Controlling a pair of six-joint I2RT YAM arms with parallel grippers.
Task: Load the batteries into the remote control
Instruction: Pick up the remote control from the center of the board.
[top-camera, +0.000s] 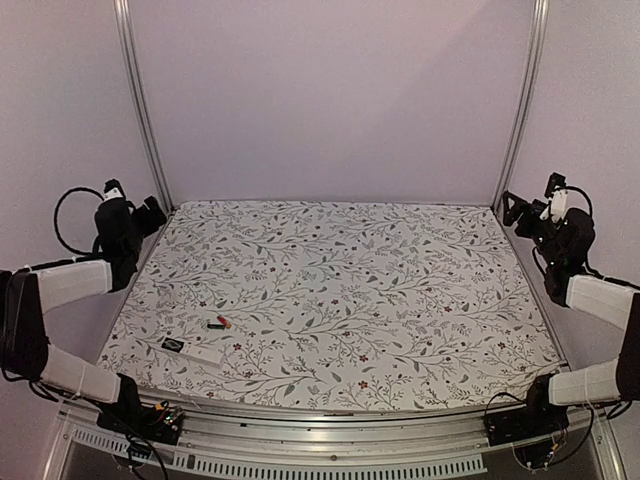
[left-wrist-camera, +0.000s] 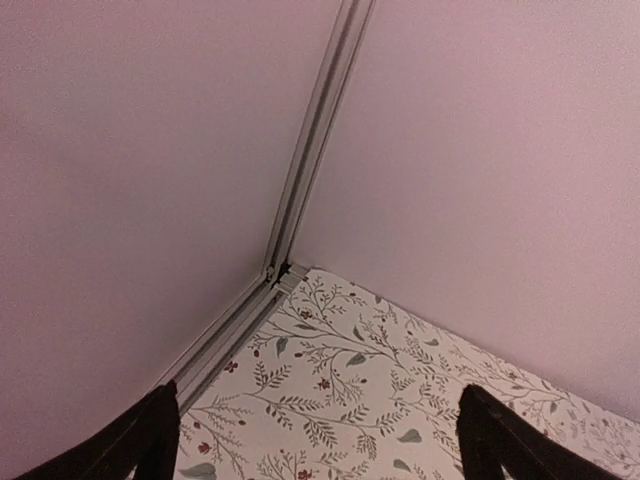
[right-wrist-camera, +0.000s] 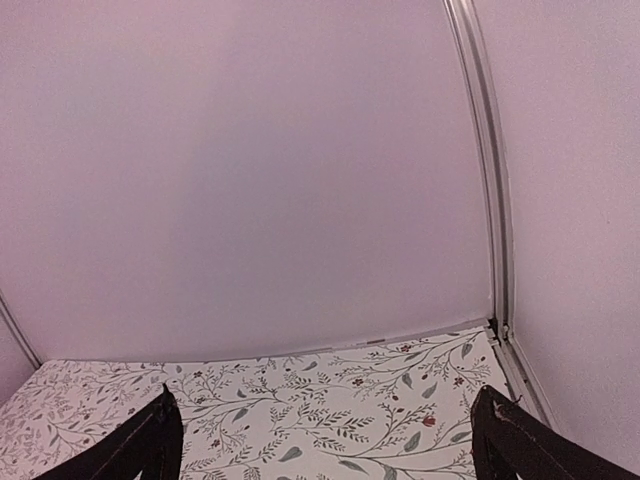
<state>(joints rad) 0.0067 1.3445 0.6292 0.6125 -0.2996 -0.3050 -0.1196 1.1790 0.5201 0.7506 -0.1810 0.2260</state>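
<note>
Left fingers (left-wrist-camera: 140, 445) hang spread and empty at mid-left. The remote (top-camera: 196, 350) lies lower left on the worktop (top-camera: 400, 300), long axis roughly left-right, batteries (top-camera: 217, 323) just above it. Right fingers (right-wrist-camera: 510, 440), also spread, are much farther away.

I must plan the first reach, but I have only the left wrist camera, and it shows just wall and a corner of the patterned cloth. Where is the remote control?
Observer: The remote control lies near the front left corner of the table.
Operator: And the batteries?
Observer: The batteries lie just behind the remote control, a little to its right, and seem not to touch it.
Operator: Is the other arm busy?
Observer: No. The right gripper is open and holds nothing, over by the far right corner post.
</note>
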